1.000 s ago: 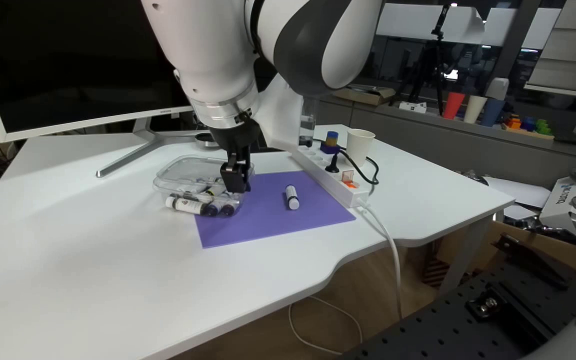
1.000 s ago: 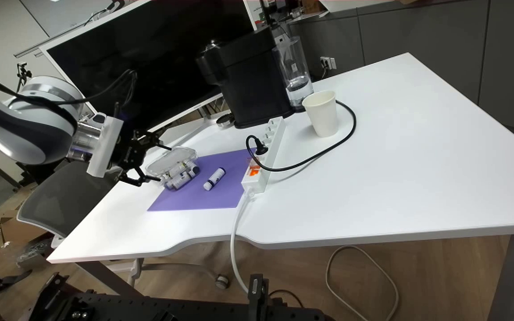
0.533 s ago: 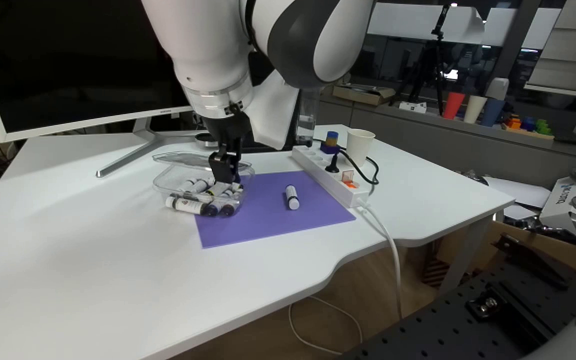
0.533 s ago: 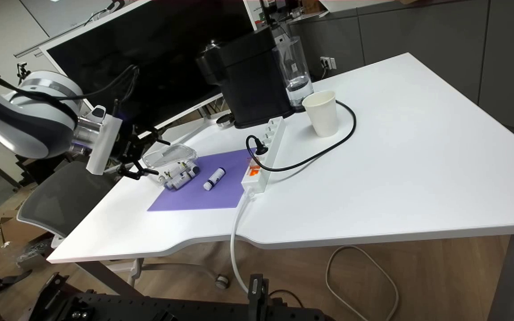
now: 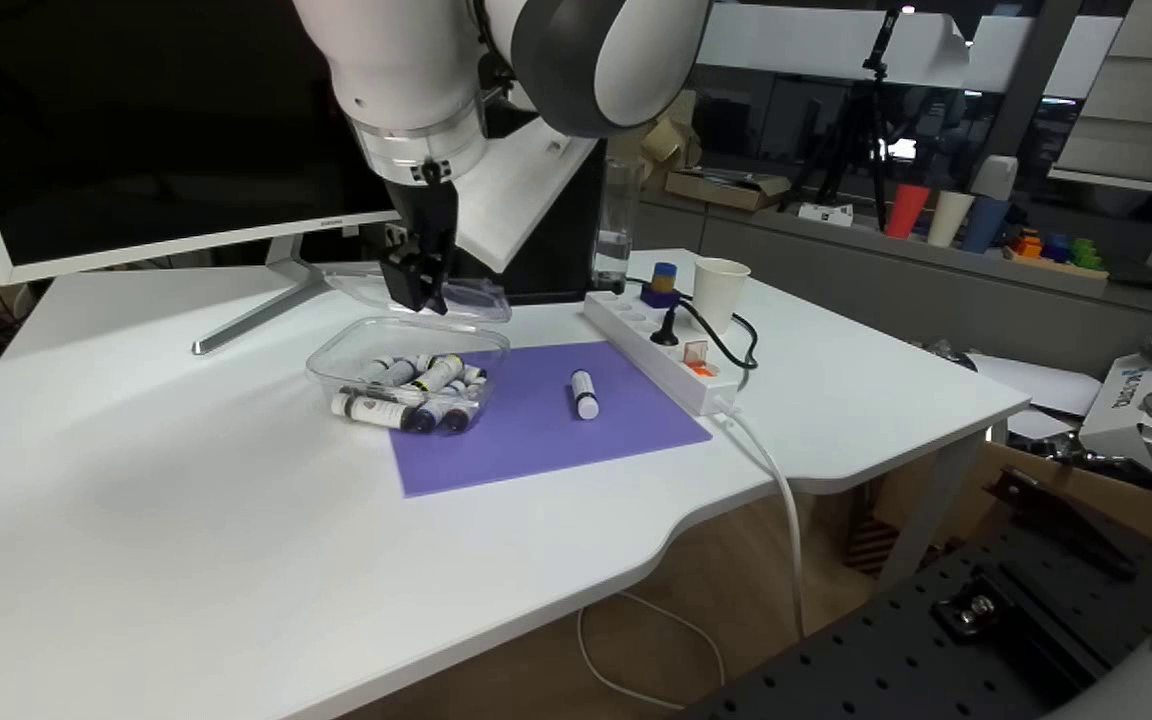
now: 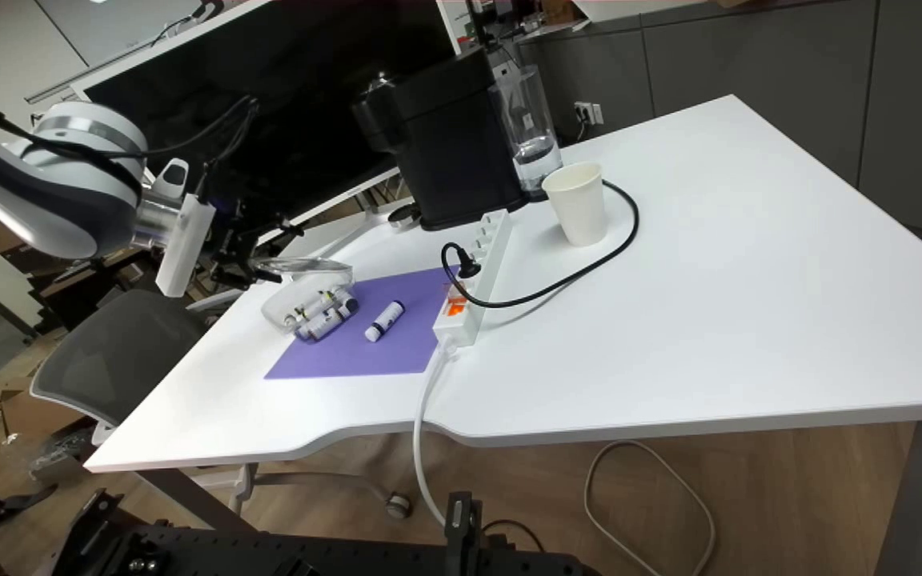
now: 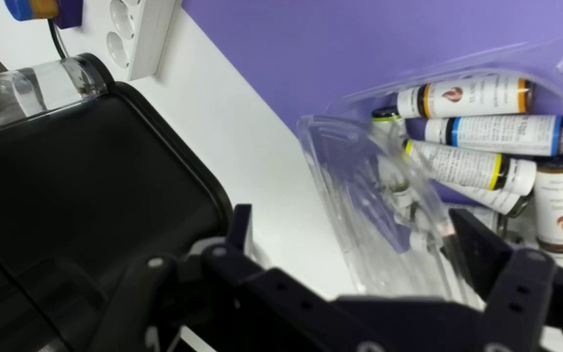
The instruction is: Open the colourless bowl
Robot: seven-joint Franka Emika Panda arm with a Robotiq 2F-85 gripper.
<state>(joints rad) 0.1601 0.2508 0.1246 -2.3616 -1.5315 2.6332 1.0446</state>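
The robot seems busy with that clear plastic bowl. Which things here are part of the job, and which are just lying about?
Part of the job:
clear bowl
its clear lid, not shut over the bowl
end effector, open

Just lying about:
bottles inside the bowl (contents only)
loose bottle on the purple mat
power strip
paper cup
black machine
monitor

Plstc bowl (image 5: 346,350) & lid (image 5: 476,300); glossy

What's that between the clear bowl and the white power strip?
Between the bowl and strip lies a small white bottle on the purple mat, in both exterior views.
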